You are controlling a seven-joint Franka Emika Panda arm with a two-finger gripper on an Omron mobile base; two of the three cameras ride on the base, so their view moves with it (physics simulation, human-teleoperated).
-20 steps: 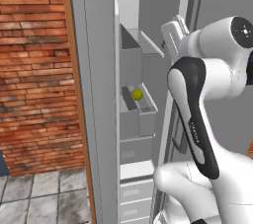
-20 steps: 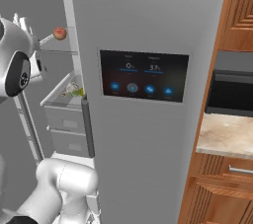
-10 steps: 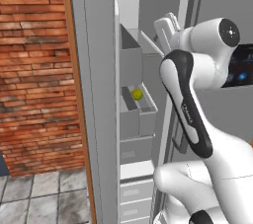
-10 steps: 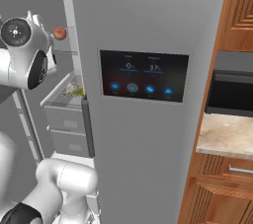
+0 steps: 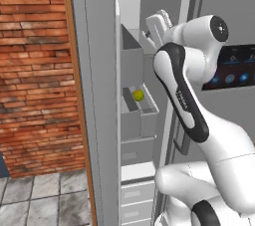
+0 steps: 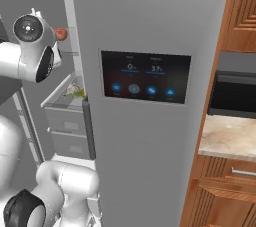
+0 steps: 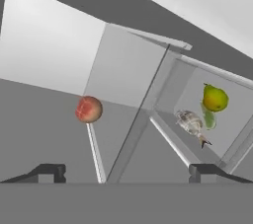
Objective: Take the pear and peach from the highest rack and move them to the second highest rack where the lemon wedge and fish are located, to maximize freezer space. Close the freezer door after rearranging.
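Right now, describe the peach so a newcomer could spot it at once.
In the hand view, look inside the open freezer at its grey back wall. The peach sits to the left of the slanted rack edge, alone. It is round and red-orange, unlike the yellow-green pear and the striped fish grouped together on the right.

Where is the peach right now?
In the hand view the peach sits left of centre on the upper rack, apart from the pear and fish to the right.

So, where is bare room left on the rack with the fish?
Crowded where pear, lemon wedge and fish cluster together. In the hand view, bare rack shows past the pear, away from the fish.
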